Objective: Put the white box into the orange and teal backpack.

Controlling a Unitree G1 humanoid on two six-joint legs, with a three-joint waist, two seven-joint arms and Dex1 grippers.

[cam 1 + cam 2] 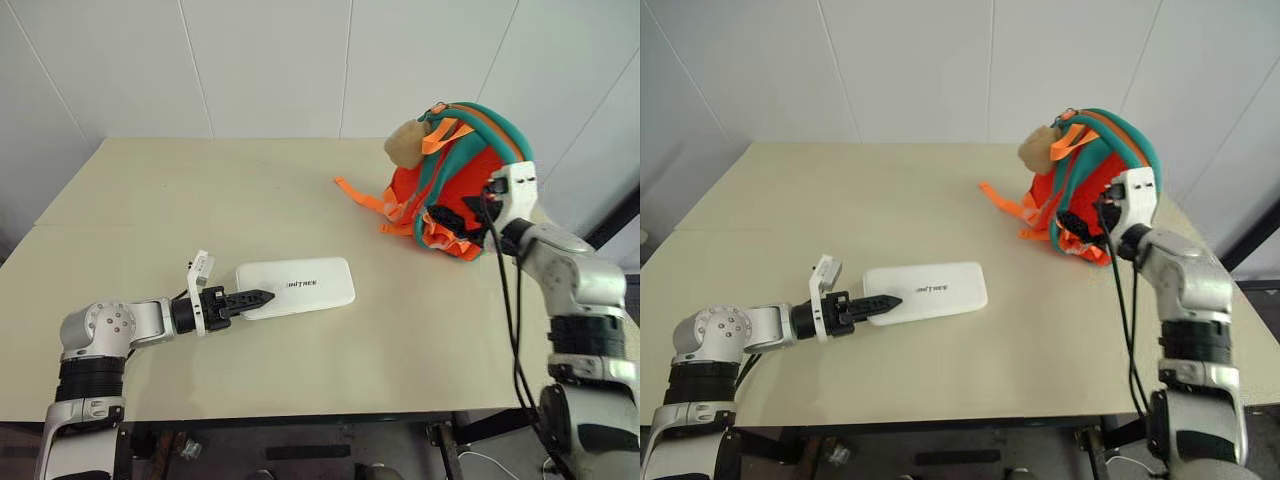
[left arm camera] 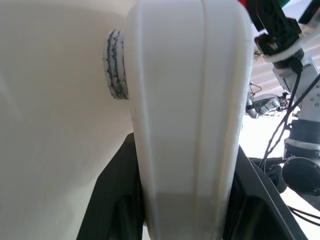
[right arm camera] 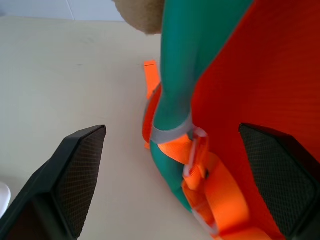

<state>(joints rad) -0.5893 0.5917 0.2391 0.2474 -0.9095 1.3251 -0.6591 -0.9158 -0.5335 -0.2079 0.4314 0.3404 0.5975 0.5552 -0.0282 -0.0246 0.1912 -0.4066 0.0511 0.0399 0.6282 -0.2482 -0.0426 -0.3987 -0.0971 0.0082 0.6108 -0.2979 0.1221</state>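
The flat white rectangular box (image 1: 297,287) with rounded corners lies mid-worktop (image 1: 200,200), its nine-o'clock end clamped in the left hand (image 1: 252,299). At two o'clock stands the orange, teal-strapped backpack (image 1: 455,185); the right hand (image 3: 175,175) gapes wide, empty, against it.

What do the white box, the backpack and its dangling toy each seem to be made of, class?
White box: probably smooth matte plastic; even surface, rounded corners. Backpack: woven fabric with webbing straps; fine weave visible in the right wrist view. Toy: plush, with a fuzzy beige surface.
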